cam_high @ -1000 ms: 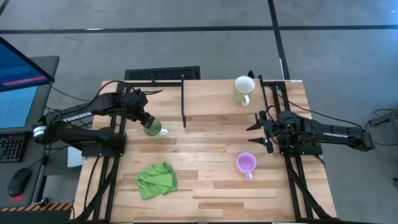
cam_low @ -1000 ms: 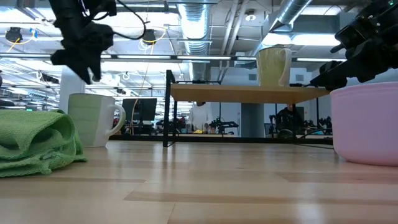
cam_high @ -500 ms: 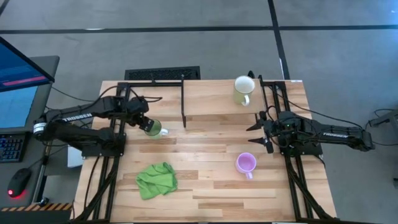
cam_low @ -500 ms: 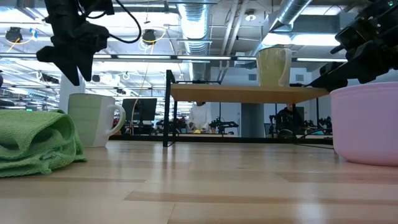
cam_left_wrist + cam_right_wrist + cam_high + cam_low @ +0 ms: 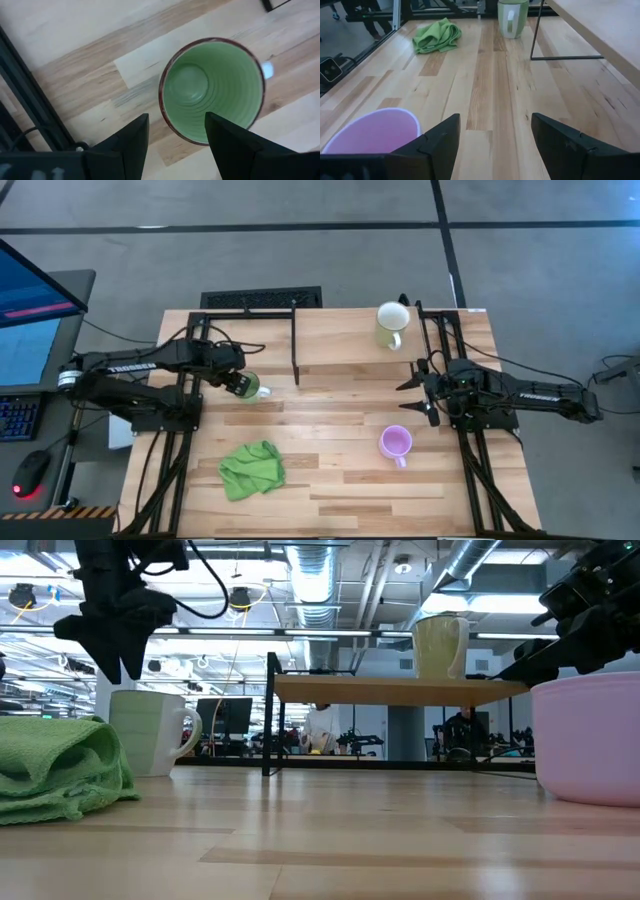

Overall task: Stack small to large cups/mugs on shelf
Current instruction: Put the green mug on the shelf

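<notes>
Left end effector (image 5: 237,381) retreated, green mug (image 5: 250,388) below (uncovered)

A cream mug (image 5: 390,325) stands upright on the shelf (image 5: 350,338); a green mug (image 5: 250,388) and a purple mug (image 5: 396,444) sit upright on the table.

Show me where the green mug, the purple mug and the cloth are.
green mug (image 5: 212,87): left wrist view, inside bottom.
purple mug (image 5: 395,442): high view, inside.
cloth (image 5: 252,469): high view, middle of the folds.

The left tool (image 5: 238,381) seemingly hides most of the green mug (image 5: 252,390).
</notes>
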{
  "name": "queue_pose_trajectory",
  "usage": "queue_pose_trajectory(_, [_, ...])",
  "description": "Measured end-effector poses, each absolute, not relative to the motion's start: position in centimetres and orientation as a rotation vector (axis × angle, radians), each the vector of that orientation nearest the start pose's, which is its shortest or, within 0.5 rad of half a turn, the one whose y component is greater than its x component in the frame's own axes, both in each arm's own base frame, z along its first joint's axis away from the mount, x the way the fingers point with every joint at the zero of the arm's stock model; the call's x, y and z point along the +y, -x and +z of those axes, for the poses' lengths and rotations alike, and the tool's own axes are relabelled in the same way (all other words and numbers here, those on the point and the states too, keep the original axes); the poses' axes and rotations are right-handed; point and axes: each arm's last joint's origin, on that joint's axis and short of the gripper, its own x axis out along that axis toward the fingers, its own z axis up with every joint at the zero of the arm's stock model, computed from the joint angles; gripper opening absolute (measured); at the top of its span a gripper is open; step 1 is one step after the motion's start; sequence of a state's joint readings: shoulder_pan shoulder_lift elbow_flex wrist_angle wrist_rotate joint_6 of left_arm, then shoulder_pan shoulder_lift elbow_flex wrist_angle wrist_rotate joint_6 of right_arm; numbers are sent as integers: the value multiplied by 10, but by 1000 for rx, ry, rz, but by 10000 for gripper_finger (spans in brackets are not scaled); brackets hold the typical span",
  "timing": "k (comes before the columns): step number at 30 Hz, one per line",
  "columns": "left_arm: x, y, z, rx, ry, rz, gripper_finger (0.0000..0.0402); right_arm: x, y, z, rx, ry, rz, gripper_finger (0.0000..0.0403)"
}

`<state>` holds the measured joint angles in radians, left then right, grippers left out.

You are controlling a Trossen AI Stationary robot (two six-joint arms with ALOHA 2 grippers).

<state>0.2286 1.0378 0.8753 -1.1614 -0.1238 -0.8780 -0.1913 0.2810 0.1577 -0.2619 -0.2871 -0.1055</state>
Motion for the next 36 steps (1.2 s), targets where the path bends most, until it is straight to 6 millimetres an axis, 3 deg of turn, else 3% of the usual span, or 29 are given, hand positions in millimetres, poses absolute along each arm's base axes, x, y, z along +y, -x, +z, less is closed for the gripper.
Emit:
queue_pose_trajectory(26, [46,-192,213,1382,757,944,185,-12,-105,170,369,13,114,268])
queue_pose_trajectory(36, [47,-194,210,1424,737,890,185,-12,-105,170,369,13,114,268])
